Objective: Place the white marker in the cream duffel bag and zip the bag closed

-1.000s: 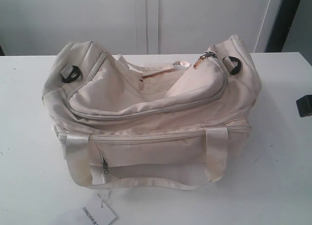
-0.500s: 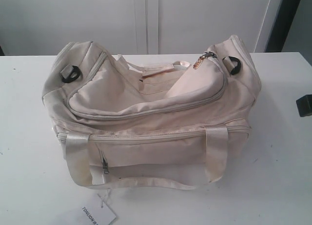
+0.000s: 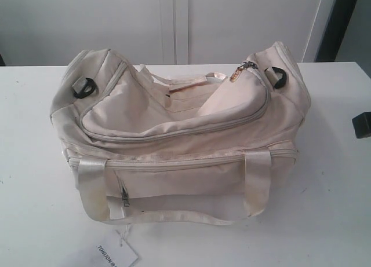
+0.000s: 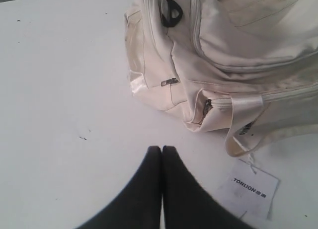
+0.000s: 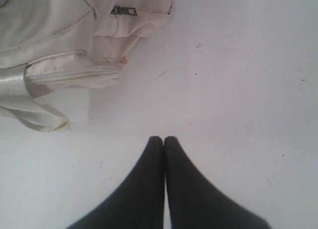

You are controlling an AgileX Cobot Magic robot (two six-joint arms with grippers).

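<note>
The cream duffel bag (image 3: pixel 174 134) looks zipped, ring pull (image 3: pixel 235 76) at its two o'clock end, the white marker unseen, presumably inside; the left gripper (image 4: pixel 162 148) and right gripper (image 5: pixel 164 138) sit pinched together, empty, so the task seems done.

Exterior view: raised, looking down on the whole cream duffel bag (image 3: pixel 179 134), centre frame. Both wrist views sit low over the tabletop (image 4: pixel 59 90), each sharing one bag end with it.
</note>
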